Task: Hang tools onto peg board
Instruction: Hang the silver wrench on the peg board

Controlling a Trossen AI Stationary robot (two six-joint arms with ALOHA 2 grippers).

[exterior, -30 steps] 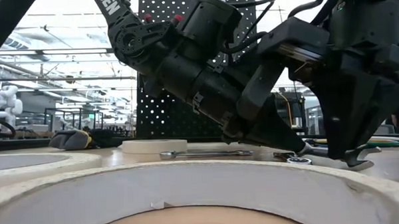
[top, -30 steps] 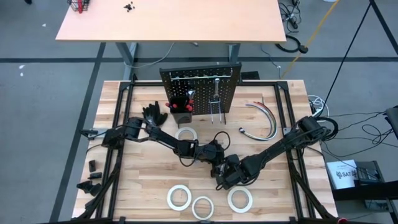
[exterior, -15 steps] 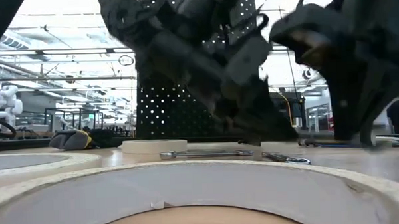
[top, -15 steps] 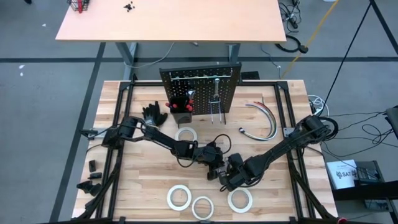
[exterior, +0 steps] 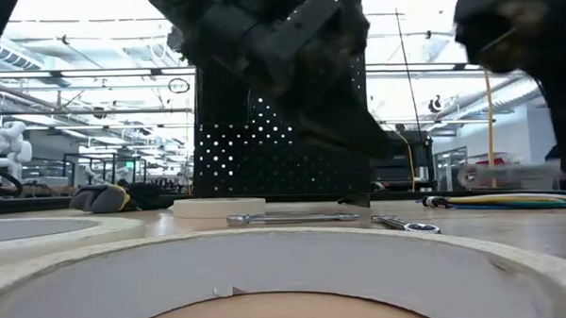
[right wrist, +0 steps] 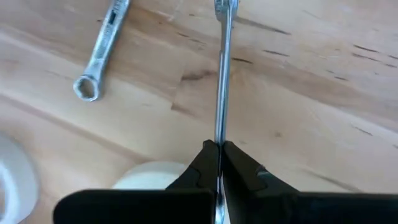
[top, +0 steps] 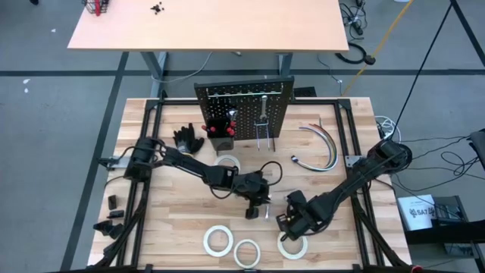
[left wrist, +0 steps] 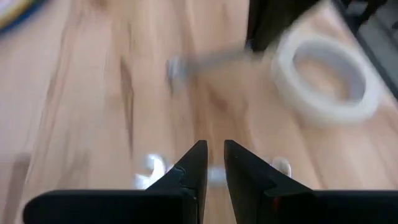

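- The wrench (right wrist: 222,74) sits edge-on between the fingers of the right gripper (right wrist: 217,152), which is closed on its shank; a second wrench (right wrist: 102,50) lies flat on the bench (right wrist: 323,118) just beside it; in the high view the right gripper (top: 292,221) is at the near centre-right of the bench, just far of a tape roll (top: 292,244).
- A second ago both grippers crowded together over the same spot at bench centre; since then the right gripper has drawn back toward the near right with the wrench, and the left gripper (top: 256,203) has pulled slightly left and stands apart from it; I judge the pick done and the carry to the board next.
- The left gripper (left wrist: 210,163) hovers low over the bench with its fingers nearly together and nothing between them; a wrench lies under it, a tape roll (left wrist: 326,78) farther off.
- The peg board (top: 244,110) stands upright at the far centre, well apart from the held wrench, already carrying a few hung tools and a small bin.
- Two more tape rolls lie along the near edge and one near the board; black gloves (top: 188,138) sit far left, curved hoses (top: 322,145) far right.
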